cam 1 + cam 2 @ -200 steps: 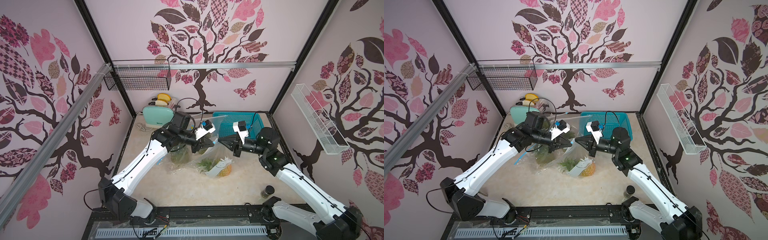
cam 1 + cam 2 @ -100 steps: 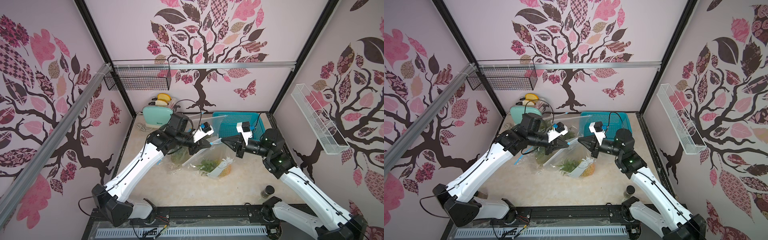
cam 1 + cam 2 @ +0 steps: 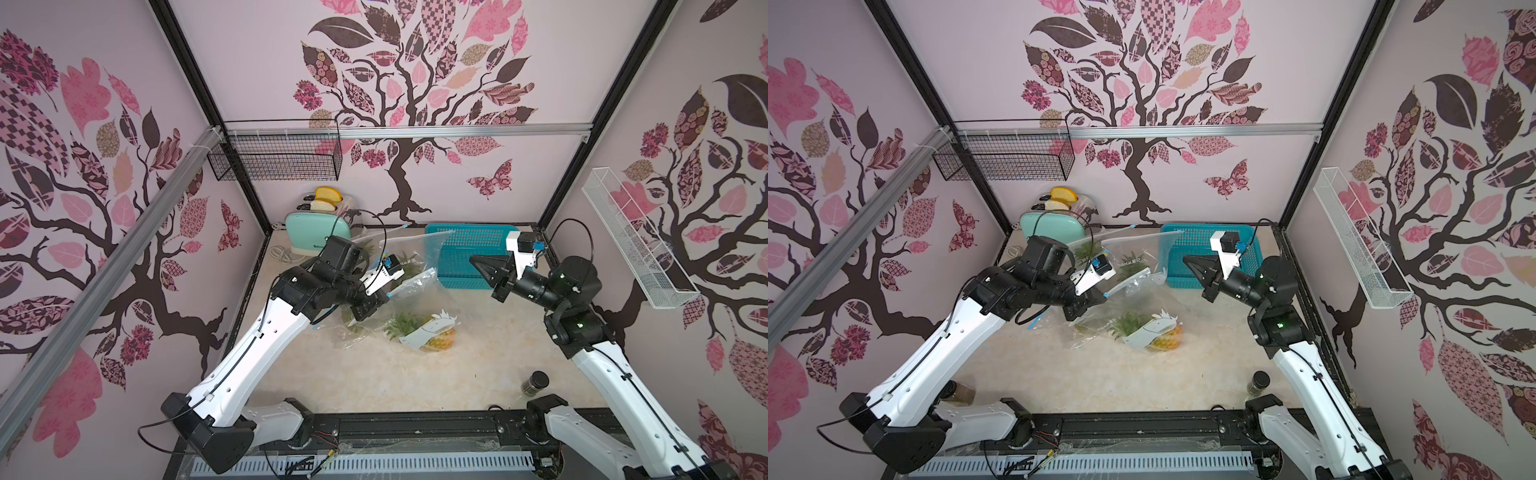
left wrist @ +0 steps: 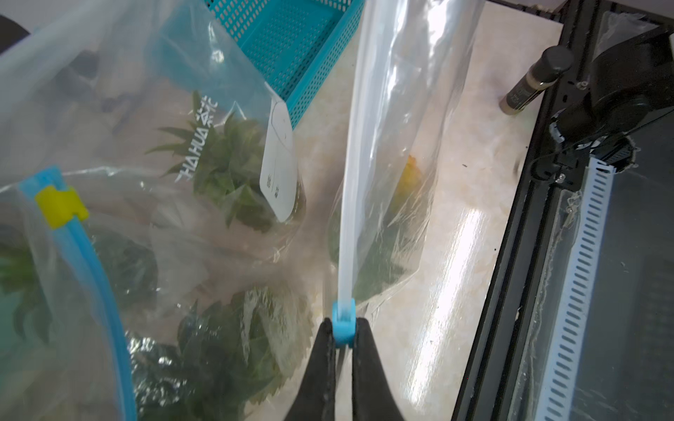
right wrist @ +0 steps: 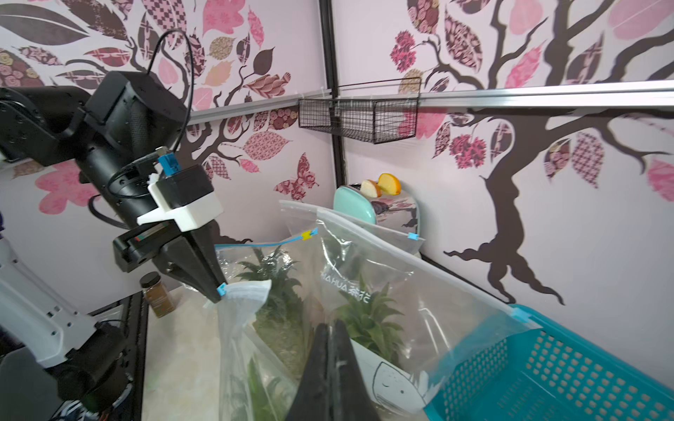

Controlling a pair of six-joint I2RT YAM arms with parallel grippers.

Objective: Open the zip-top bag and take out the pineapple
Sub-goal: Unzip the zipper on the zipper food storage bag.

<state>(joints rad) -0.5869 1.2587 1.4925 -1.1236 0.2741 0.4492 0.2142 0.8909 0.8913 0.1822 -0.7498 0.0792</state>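
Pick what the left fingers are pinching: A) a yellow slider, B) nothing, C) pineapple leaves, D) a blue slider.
D: in the left wrist view the left fingers are shut on the blue slider at the end of a bag's zip strip.

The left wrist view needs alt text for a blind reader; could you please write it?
The left end effector pinches shut on the blue slider of a clear zip-top bag whose zip track stretches away from it. A pineapple shows through the plastic; other bagged pineapple crowns, a teal basket and a spice jar lie beyond.
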